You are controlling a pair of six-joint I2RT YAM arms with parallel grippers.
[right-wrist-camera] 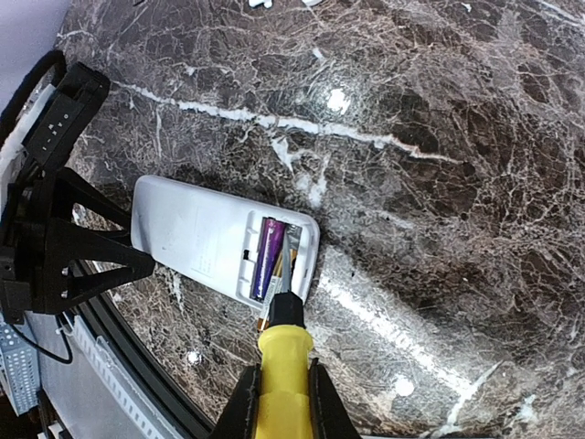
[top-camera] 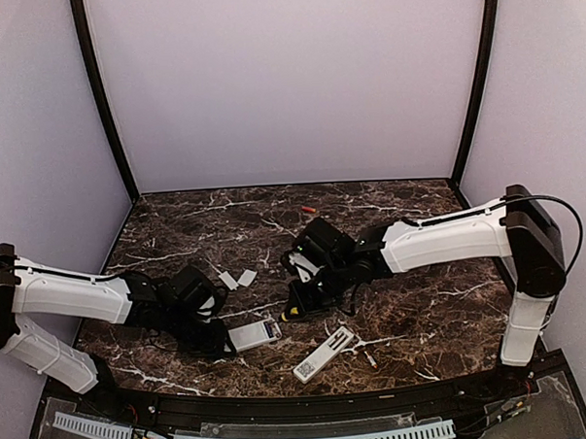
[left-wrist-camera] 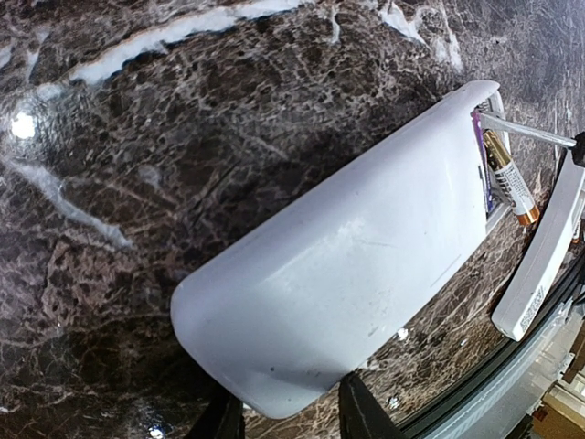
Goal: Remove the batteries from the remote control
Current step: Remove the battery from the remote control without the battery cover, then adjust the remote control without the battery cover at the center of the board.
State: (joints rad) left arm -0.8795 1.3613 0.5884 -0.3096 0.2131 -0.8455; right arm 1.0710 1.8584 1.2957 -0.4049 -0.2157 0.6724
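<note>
The white remote control (top-camera: 254, 335) lies back side up near the front edge, its battery bay open. My left gripper (left-wrist-camera: 288, 413) is shut on its near end, one finger on each side. In the bay lies a purple battery (right-wrist-camera: 268, 259); beside it a gold battery (left-wrist-camera: 507, 176) sits tilted, its copper end poking over the remote's edge. My right gripper (right-wrist-camera: 281, 402) is shut on a yellow-handled tool (right-wrist-camera: 283, 361). The tool's metal tip (left-wrist-camera: 526, 133) reaches into the bay next to the gold battery.
A second white remote (top-camera: 323, 354) lies to the right of the first, with a small loose cell (top-camera: 370, 359) beside it. Two flat pale cover plates (top-camera: 237, 278) lie mid-table. A reddish cell (top-camera: 308, 209) rests near the back. A black rail (top-camera: 282, 407) bounds the front.
</note>
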